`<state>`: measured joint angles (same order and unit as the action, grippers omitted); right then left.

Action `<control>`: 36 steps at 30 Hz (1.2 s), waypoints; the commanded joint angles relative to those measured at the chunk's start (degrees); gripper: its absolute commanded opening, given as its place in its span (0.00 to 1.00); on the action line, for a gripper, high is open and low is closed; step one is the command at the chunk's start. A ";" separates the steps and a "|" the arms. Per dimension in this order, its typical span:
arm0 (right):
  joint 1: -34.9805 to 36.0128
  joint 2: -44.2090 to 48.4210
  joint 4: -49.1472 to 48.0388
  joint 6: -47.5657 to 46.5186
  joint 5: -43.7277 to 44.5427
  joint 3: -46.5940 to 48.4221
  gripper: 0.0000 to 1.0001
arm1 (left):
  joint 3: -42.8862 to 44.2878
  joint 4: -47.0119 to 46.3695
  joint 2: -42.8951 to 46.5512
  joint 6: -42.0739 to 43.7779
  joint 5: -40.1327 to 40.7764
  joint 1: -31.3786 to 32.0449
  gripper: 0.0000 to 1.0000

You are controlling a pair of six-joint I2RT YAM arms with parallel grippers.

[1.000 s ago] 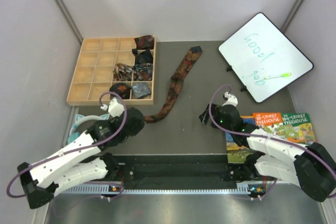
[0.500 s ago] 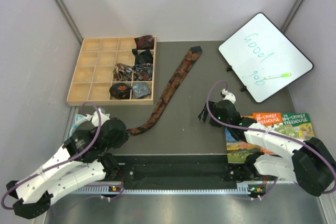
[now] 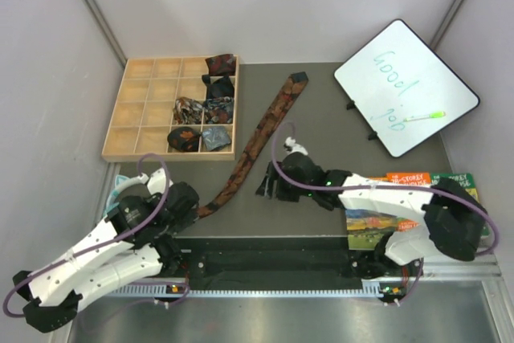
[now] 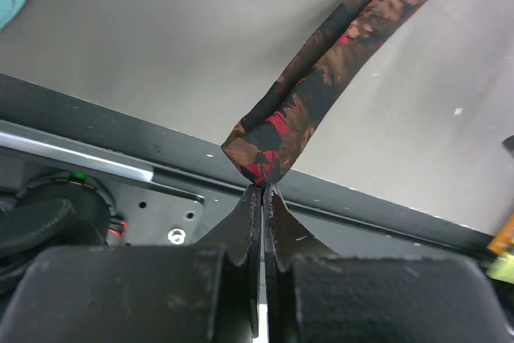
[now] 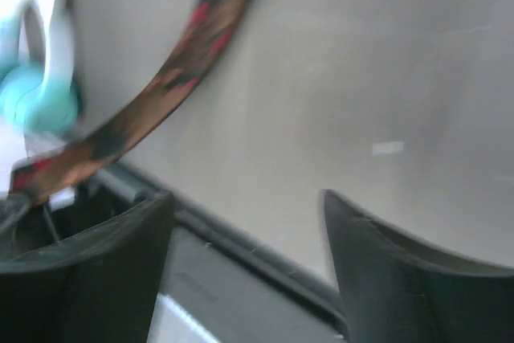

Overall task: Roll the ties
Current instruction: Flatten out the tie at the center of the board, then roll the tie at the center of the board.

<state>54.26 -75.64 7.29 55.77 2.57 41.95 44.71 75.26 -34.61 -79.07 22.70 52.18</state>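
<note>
At the left end effector point(image 4: 263, 190), pinched shut on the narrow tip of the long tie point(image 3: 259, 136), strip now drawn back straight over the surface point(image 3: 321, 122); right end effector point(image 5: 245, 197), jaws apart and empty, has swung in with the tie just to its left, likely readying the roll.

Written by hand in green marker on the whiteboard point(image 3: 405, 86): "Good" on the upper line, "job" on the line beneath, both running along the tilted board. Printed in pale capitals on the orange book cover point(image 3: 406, 179), just below the whiteboard's near corner: "STOREY"; otherwise partly covered and too small to read. Printed likewise on the green book cover point(image 3: 456, 181), below the whiteboard and further right: "STOREY", nothing more legible. Not a readable mark in either wrist view.
</note>
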 commanded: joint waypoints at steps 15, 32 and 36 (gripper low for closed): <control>8.67 -29.12 -14.76 11.81 -13.90 23.96 0.07 | -2.70 -8.11 -8.80 5.77 2.96 0.11 0.00; 11.66 -39.68 -17.22 13.14 -16.89 28.10 0.00 | 1.70 -15.06 -19.17 8.31 5.16 0.11 0.00; 10.87 -37.58 -13.01 10.43 -14.09 28.44 0.00 | 1.52 -16.99 -21.28 9.19 4.64 0.02 0.00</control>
<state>65.04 -115.26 -7.09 68.18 -13.34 67.05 44.40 61.65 -54.30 -71.72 26.41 52.16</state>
